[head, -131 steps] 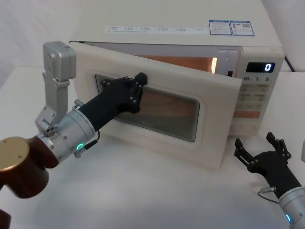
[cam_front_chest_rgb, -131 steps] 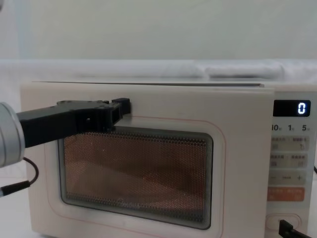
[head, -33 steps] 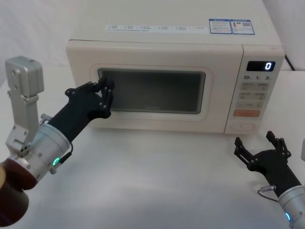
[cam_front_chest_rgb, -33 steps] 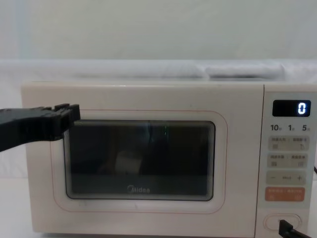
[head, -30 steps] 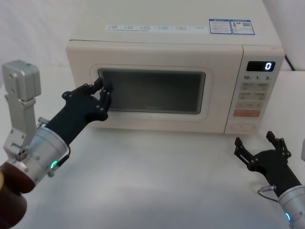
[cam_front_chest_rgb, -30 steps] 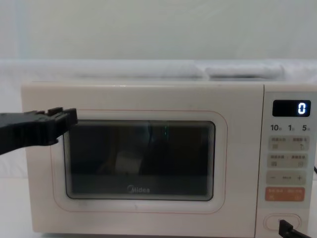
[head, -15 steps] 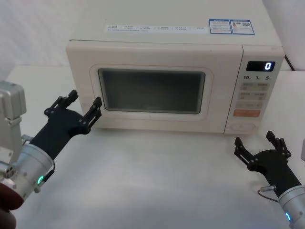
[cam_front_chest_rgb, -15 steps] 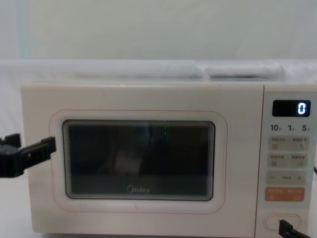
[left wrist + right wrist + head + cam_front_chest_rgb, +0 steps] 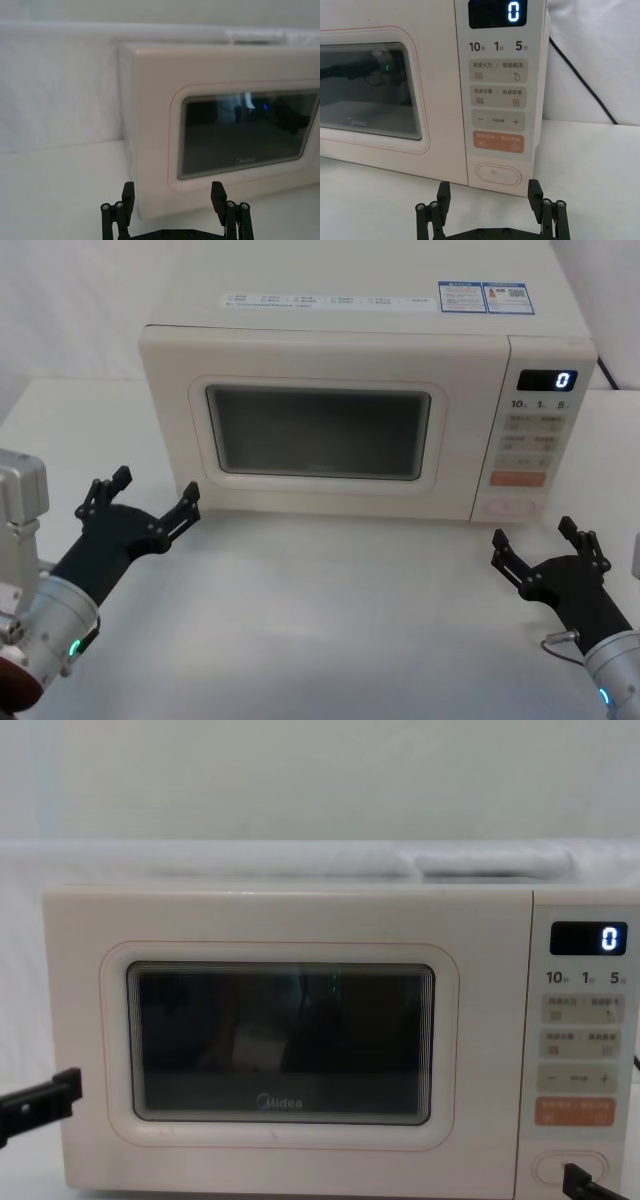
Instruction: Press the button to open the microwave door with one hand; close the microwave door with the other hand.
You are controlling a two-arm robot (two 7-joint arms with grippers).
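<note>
the door [image 9: 318, 435] sits flush on the microwave [image 9: 360, 340], so the work looks done. left claw [image 9: 140, 505] is spread wide and empty, just off the lower left corner; best to retreat straight back. right claw [image 9: 545, 547], open and empty, hovers below the button [image 9: 498, 174], apart from it.

Door [image 9: 280, 1040]: "Midea". Display [image 9: 497, 12]: "0". Panel [image 9: 497, 95]: "10 1 5".

From my head camera, the microwave [image 9: 360, 390] sat on the white table [image 9: 330, 620] with the microwave door [image 9: 310, 430] flush shut. My left gripper [image 9: 140, 505] hovered open near its lower left corner; my right gripper [image 9: 545, 545] hovered open below the button [image 9: 507, 506].
</note>
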